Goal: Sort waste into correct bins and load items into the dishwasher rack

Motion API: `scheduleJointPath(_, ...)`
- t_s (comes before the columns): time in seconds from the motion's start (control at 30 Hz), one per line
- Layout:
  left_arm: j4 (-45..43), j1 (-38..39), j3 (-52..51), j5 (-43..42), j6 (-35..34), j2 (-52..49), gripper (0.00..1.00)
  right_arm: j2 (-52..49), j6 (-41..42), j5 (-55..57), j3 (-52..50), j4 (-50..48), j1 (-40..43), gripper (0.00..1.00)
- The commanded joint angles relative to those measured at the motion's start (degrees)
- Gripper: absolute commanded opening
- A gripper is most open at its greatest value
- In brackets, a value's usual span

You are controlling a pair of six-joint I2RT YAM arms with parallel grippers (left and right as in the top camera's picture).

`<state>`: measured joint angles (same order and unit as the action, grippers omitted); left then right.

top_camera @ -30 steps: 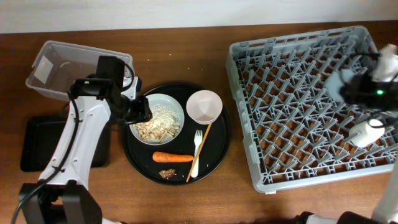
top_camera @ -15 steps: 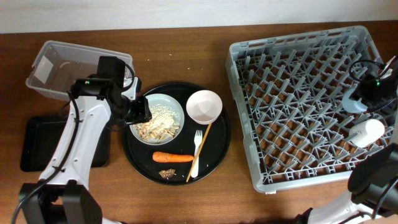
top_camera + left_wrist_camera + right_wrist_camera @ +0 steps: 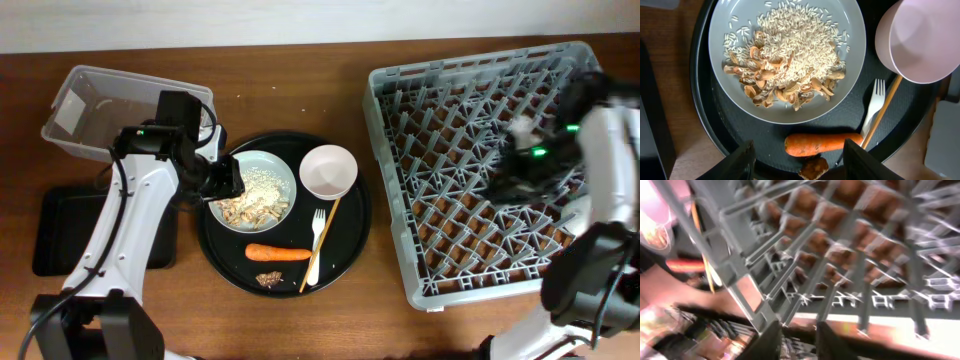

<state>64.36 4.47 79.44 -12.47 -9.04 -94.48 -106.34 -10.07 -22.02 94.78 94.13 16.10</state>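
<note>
A white plate (image 3: 283,170) with pale rice-like scraps (image 3: 255,195) sits on the round black tray (image 3: 350,235), beside a white cup (image 3: 328,170). A white fork (image 3: 317,240), a chopstick (image 3: 325,235), an orange carrot (image 3: 278,253) and a brown piece (image 3: 268,280) lie on the tray too. My left gripper (image 3: 222,180) is open and empty at the plate's left edge. In the left wrist view, its jaws (image 3: 799,161) hang over the carrot (image 3: 822,144) and the brown piece (image 3: 812,169). My right gripper (image 3: 512,178) is blurred over the grey rack (image 3: 440,130). Its jaws (image 3: 799,339) are apart and empty.
The clear tub (image 3: 100,105) stands at the back left. The shallow black tray (image 3: 55,230) lies in front of it. The rack fills the right half of the table, and its pegs (image 3: 840,255) fill the right wrist view.
My right arm has swung left from the rack's right edge to over its middle. The white cup seen near it earlier still partly shows. The left arm has not moved.
</note>
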Motion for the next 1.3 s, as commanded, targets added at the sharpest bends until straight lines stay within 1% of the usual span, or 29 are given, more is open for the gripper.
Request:
scheduleJointPath(0.0, 0.7, -0.1, 0.1, 0.3, -0.3, 0.7, 0.56, 3.6, -0.1, -1.1, -5.7, -2.4, -11.1, 0.23)
scheduleJointPath(0.03, 0.9, -0.1, 0.1, 0.3, -0.3, 0.7, 0.56, 4.6, 1.9, 0.0, -7.2, -3.6, -13.3, 0.23)
scheduleJointPath(0.07, 0.9, -0.1, 0.1, 0.3, -0.3, 0.7, 0.56, 7.2, 6.1, 4.2, -10.6, -6.4, -18.3, 0.23)
scheduleJointPath(0.1, 0.9, -0.1, 0.1, 0.3, -0.3, 0.7, 0.56, 8.3, 8.0, 6.6, -12.3, -7.7, -20.8, 0.24)
scheduleJointPath(0.17, 0.9, -0.1, 0.1, 0.3, -0.3, 0.7, 0.56, 8.6, 12.3, 12.5, -16.7, -11.4, -25.7, 0.24)
scheduleJointPath(0.23, 0.9, -0.1, 0.1, 0.3, -0.3, 0.7, 0.56, 8.6, 14.3, 12.7, -22.0, -15.9, -30.4, 0.24)
scheduleJointPath(0.27, 0.9, -0.1, 0.1, 0.3, -0.3, 0.7, 0.56, 8.6, 16.8, 14.4, -23.8, -17.8, -32.0, 0.24)
scheduleJointPath(0.3, 0.9, -0.1, 0.1, 0.3, -0.3, 0.7, 0.56, 8.6, 17.0, 14.5, -24.1, -18.4, -32.6, 0.24)
scheduleJointPath(0.4, 0.9, -0.1, 0.1, 0.3, -0.3, 0.7, 0.56, 8.6, 14.4, 9.2, -24.1, -18.4, -33.0, 0.24)
scheduleJointPath(0.8, 0.9, -0.1, 0.1, 0.3, -0.3, 0.7, 0.56, 8.6, 13.3, 7.3, -24.0, -18.3, -33.0, 0.24)
scheduleJointPath(0.83, 0.9, -0.1, 0.1, 0.3, -0.3, 0.7, 0.56, 8.6, 13.3, 7.8, -23.7, -18.4, -33.0, 0.25)
scheduleJointPath(0.87, 0.9, -0.1, 0.1, 0.3, -0.3, 0.7, 0.56, 8.7, 13.6, 9.6, -21.4, -17.7, -33.0, 0.3)
scheduleJointPath(0.9, 1.1, -0.1, 0.1, 0.4, -0.3, 0.7, 0.56, 8.7, 13.6, 11.5, -15.6, -15.8, -33.0, 0.34)
scheduleJointPath(0.93, 1.6, -0.2, 0.1, 2.0, -0.3, 0.7, 0.56, 8.7, 13.5, 12.4, -7.3, -15.3, -33.0, 0.46)
scheduleJointPath(0.97, 2.7, -0.2, 0.1, 4.5, -0.3, 0.7, 0.56, 8.6, 13.5, 12.1, -1.0, -17.5, -33.0, 0.6)
scheduleJointPath(1.0, 4.5, -0.2, 0.1, 6.3, -0.4, 0.7, 0.56, 8.6, 13.5, 11.7, 1.7, -22.1, -33.5, 0.62)
scheduleJointPath(1.07, 6.3, -0.2, 0.1, 6.6, -0.3, 0.7, 0.56, 7.5, 13.5, 11.5, 1.8, -27.7, -35.7, 0.64)
scheduleJointPath(1.17, 6.6, -0.2, 0.1, 7.4, -0.7, 0.7, 0.56, 1.8, 13.6, 12.9, 1.8, -33.0, -39.4, 0.64)
scheduleJointPath(1.23, 6.6, -0.2, 0.1, 7.4, -0.7, 0.7, 0.56, -4.0, 18.1, 18.1, 1.8, -38.8, -39.8, 0.64)
scheduleJointPath(1.27, 6.6, -0.2, 0.1, 7.4, -0.7, 0.7, 0.56, -6.4, 20.2, 20.0, 1.8, -41.4, -39.7, 0.6)
